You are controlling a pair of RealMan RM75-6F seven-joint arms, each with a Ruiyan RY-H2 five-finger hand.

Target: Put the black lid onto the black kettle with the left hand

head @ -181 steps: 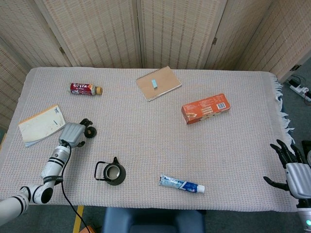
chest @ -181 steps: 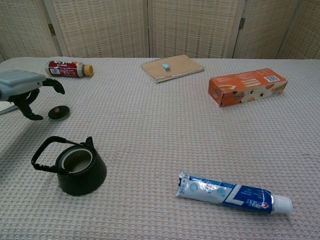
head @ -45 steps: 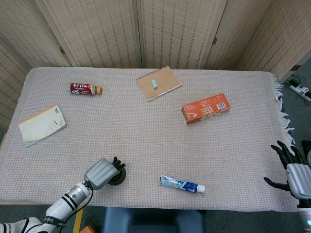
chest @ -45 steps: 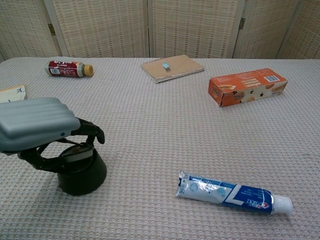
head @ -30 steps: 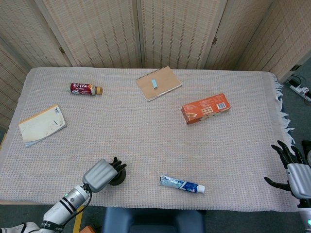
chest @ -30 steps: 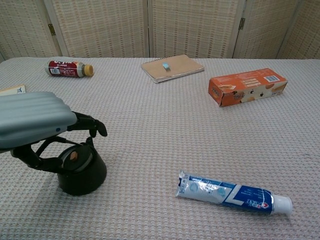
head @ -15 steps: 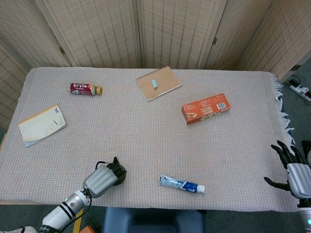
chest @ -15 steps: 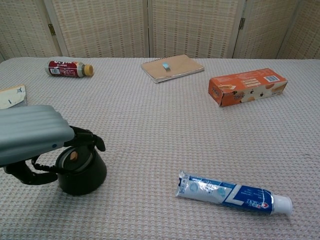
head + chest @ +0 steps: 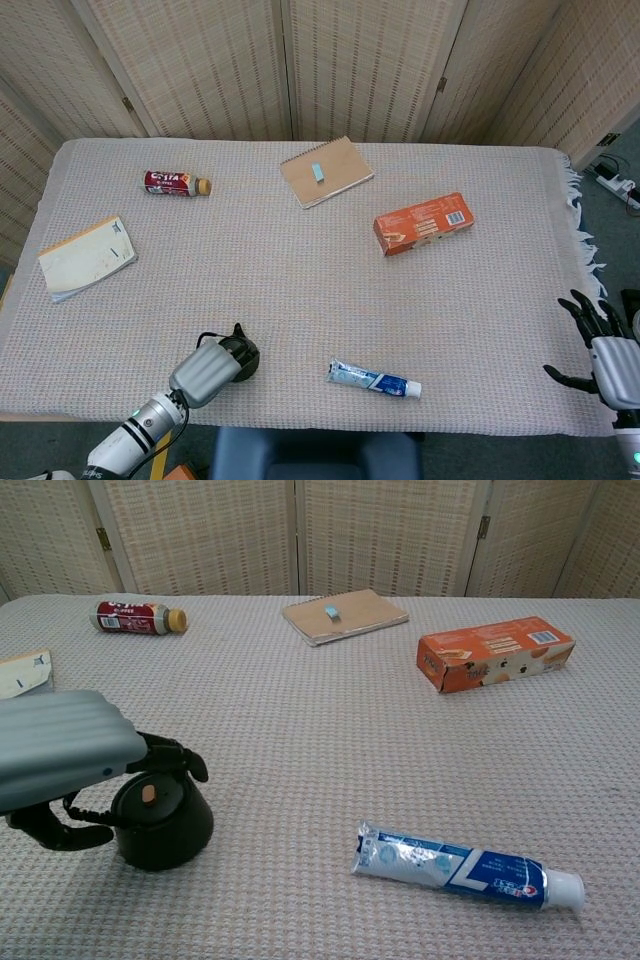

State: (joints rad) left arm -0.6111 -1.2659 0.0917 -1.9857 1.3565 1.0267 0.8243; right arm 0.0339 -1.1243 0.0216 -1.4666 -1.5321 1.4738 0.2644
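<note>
The lid sits on the kettle near the front left edge of the table, its small knob showing on top. The left hand hovers just above and left of it — fingers spread, released, holding nothing. The right hand hangs off the table's right edge, fingers apart and empty

Black lid moved from tabletop near the left edge to the mouth of the black kettle; now seated flat, knob up. Left hand travelled from the lid's old spot to the kettle, released, now drawn back slightly with fingers open above the lid.
</note>
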